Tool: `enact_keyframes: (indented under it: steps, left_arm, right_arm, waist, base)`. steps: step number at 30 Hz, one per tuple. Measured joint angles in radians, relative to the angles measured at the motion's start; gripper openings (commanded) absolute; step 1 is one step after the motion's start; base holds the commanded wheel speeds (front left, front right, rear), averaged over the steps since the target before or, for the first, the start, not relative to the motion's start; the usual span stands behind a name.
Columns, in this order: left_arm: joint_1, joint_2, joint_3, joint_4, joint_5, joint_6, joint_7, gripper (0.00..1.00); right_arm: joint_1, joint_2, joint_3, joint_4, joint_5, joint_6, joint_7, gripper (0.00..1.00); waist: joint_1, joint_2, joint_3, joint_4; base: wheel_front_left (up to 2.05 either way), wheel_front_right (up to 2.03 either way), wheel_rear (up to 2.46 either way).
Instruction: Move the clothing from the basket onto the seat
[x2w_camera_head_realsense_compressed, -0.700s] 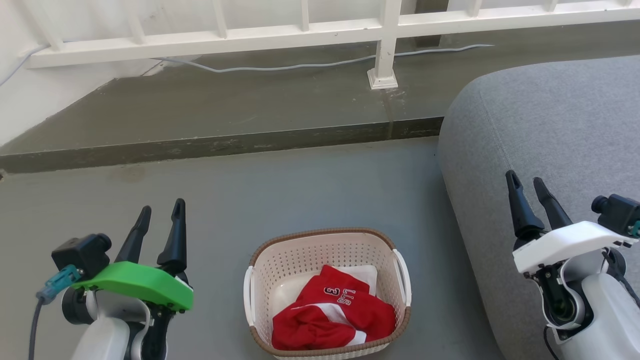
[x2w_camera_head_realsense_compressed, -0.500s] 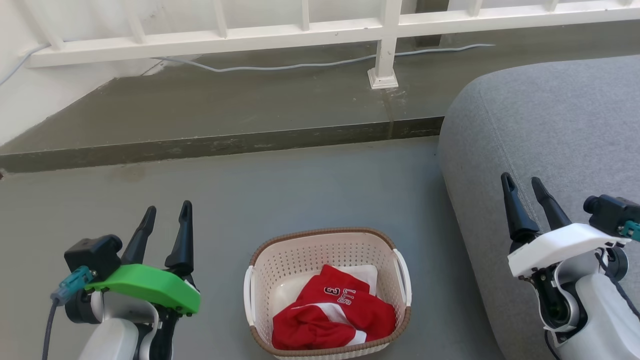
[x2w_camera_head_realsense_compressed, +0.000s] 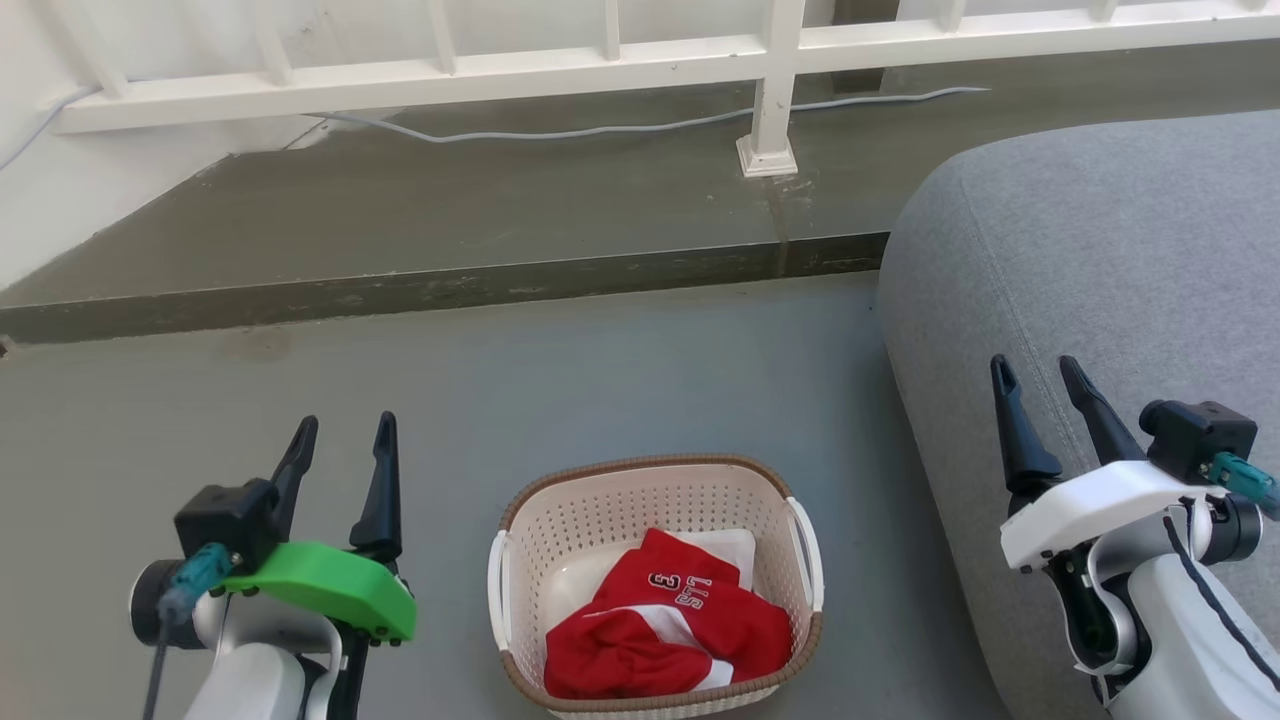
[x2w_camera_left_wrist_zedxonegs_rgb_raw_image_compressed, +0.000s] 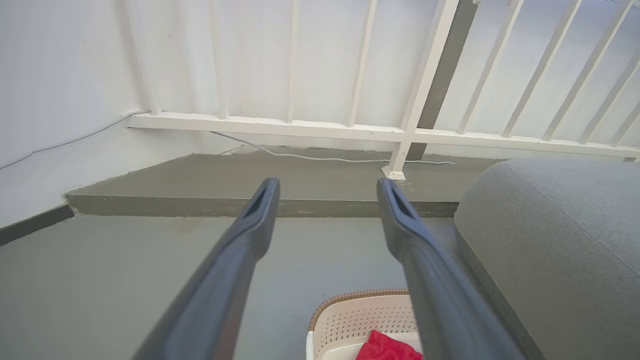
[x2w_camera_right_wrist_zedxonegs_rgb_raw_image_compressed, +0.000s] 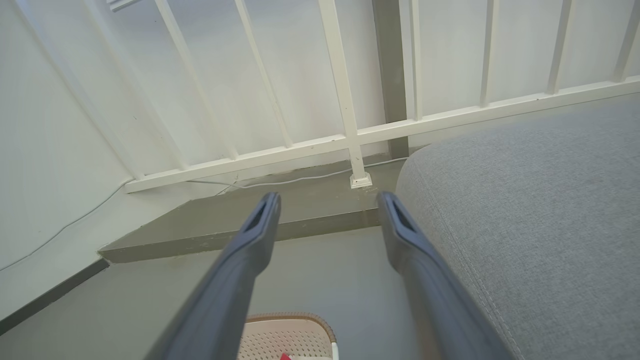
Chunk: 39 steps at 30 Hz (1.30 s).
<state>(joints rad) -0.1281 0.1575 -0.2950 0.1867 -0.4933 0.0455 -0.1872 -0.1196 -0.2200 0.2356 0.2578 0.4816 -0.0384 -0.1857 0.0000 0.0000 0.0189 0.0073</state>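
Left gripper (x2w_camera_head_realsense_compressed: 345, 432): spread, empty.
Right gripper (x2w_camera_head_realsense_compressed: 1033, 368): spread, empty, by seat (x2w_camera_head_realsense_compressed: 1100, 230).
Clothing (x2w_camera_head_realsense_compressed: 665, 625): in basket (x2w_camera_head_realsense_compressed: 650, 465), between my grippers, touching neither.

Bright soft daylight, sharp focus, wide-angle wrist distortion

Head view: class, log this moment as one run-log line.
clothing: red, in basket | seat: right of basket | left pincer: open, empty | right pincer: open, empty
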Motion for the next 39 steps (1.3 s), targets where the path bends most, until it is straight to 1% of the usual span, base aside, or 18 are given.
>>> enact_keyframes:
  steps: [7, 16, 19, 34, 39]
  left_arm:
    - [0.000, 0.000, -0.017, 0.012, 0.085, 0.018, -0.017, 1.00]
    - [-0.001, -0.003, -0.033, 0.028, 0.167, 0.043, -0.035, 1.00]
    - [-0.002, -0.003, -0.035, 0.030, 0.195, 0.043, -0.044, 1.00]
    - [-0.011, -0.007, -0.035, 0.040, 0.196, 0.046, -0.044, 1.00]
    - [-0.015, -0.008, -0.036, 0.044, 0.197, 0.046, -0.044, 1.00]
  right_arm:
    - [0.000, 0.000, 0.012, 0.008, -0.063, -0.009, -0.026, 1.00]
    - [-0.001, -0.002, 0.029, 0.015, -0.149, -0.024, -0.057, 1.00]
    - [-0.002, -0.003, 0.030, 0.016, -0.174, -0.025, -0.065, 1.00]
    - [-0.007, -0.001, 0.023, 0.029, -0.174, -0.022, -0.065, 1.00]
    - [-0.014, -0.001, 0.017, 0.031, -0.175, -0.014, -0.065, 1.00]
  waist:
    - [0.0000, 0.0000, 0.002, -0.001]
    - [0.0000, 0.0000, 0.005, -0.001]
    - [0.0000, 0.0000, 0.005, -0.001]
    - [0.0000, 0.0000, 0.008, 0.000]
    - [0.0000, 0.0000, 0.012, 0.000]
  base:
    - [0.00, 0.00, 0.00]
    - [0.00, 0.00, 0.00]
    - [0.00, 0.00, 0.00]
    - [0.00, 0.00, 0.00]
    - [0.00, 0.00, 0.00]
